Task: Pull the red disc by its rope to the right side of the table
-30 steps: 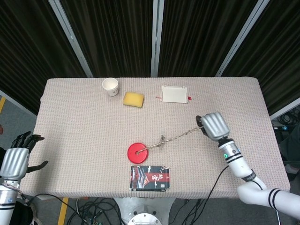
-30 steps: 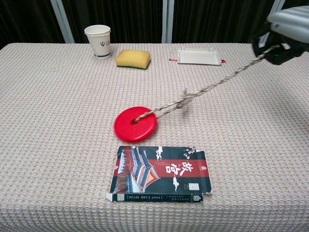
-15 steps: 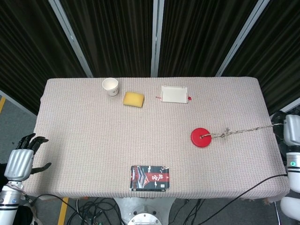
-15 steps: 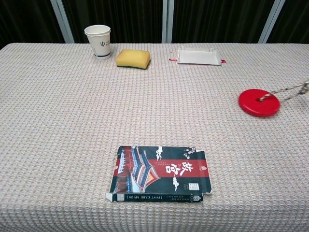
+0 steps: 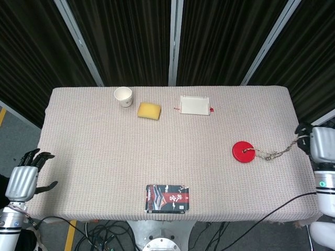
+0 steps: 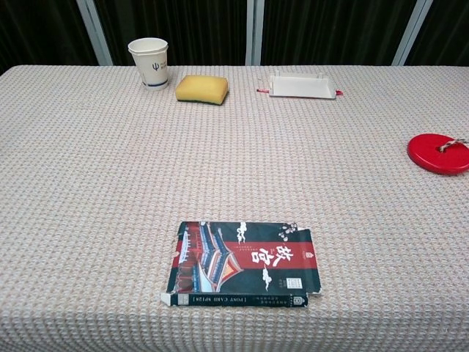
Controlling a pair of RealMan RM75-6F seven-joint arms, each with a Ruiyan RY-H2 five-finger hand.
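Observation:
The red disc (image 5: 243,151) lies flat on the right part of the table; the chest view shows the red disc (image 6: 439,152) at its right border. A braided rope (image 5: 274,153) runs slack from the disc's middle to my right hand (image 5: 319,145), which holds the rope's end just past the table's right edge. My left hand (image 5: 23,177) hangs off the table's left front corner, fingers apart and holding nothing. Neither hand appears in the chest view.
A paper cup (image 5: 123,96), a yellow sponge (image 5: 149,110) and a white tray (image 5: 194,104) stand along the far edge. A printed box (image 5: 167,198) lies flat near the front edge. The table (image 5: 94,146) is covered in a beige woven cloth.
The red disc slid from the table's middle front to the right side, pulled by the rope. My right hand moved off past the right edge, and the rope went slack.

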